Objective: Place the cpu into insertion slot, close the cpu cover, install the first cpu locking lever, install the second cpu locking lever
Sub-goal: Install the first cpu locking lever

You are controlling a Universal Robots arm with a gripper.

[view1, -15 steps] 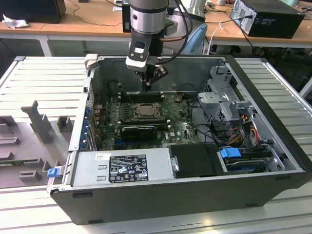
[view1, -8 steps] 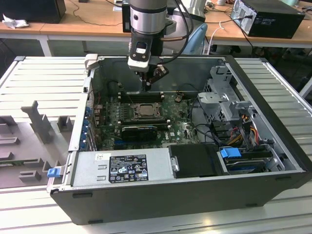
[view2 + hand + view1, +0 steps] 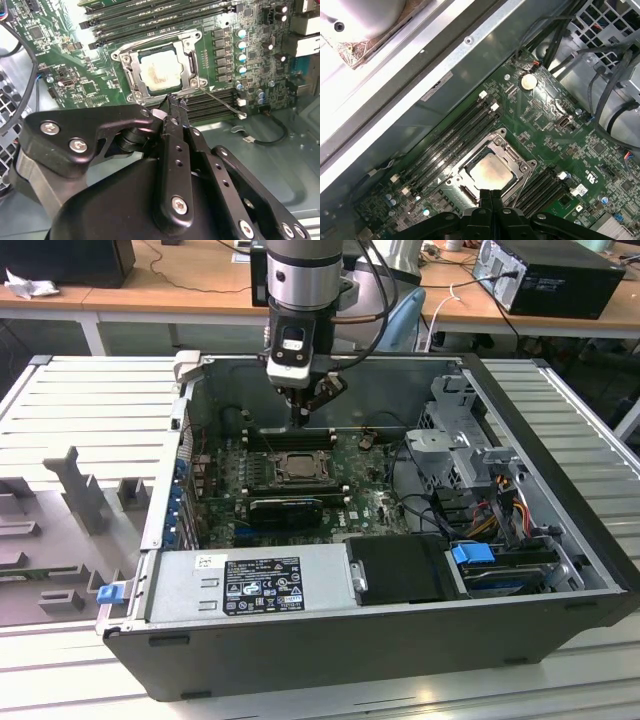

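Pale beige cpu (image 3: pixel 159 72) is lying flat in the insertion slot (image 3: pixel 324 470), its top face showing through the square window of the cpu cover (image 3: pixel 191 62); it is also showing in the first wrist view (image 3: pixel 490 172). Grey metal cover is lying down over the slot and framing the chip on all sides. Thin metal lever (image 3: pixel 220 102) is running out at a slant from one corner of the slot, across the neighbouring memory slots (image 3: pixel 215 97). Black gripper (image 3: pixel 175 102) is hanging with its tips just beside the slot's edge, near the root of that lever. Its two fingers (image 3: pixel 486 200) are pressing together with nothing between them. Whether the tips are touching the slot cannot be told. In the exterior view the gripper (image 3: pixel 302 420) is pointing straight down inside the open case (image 3: pixel 350 650), over the far rank of memory slots (image 3: pixel 285 438) just behind the slot. Green motherboard (image 3: pixel 545 115) is carrying the slot between two ranks of memory slots, with a round coin battery (image 3: pixel 527 80) well apart from it. Long black graphics card (image 3: pixel 285 508) is sitting just in front of the slot, and the grey power supply (image 3: pixel 250 585) is lying nearer the case's front wall.
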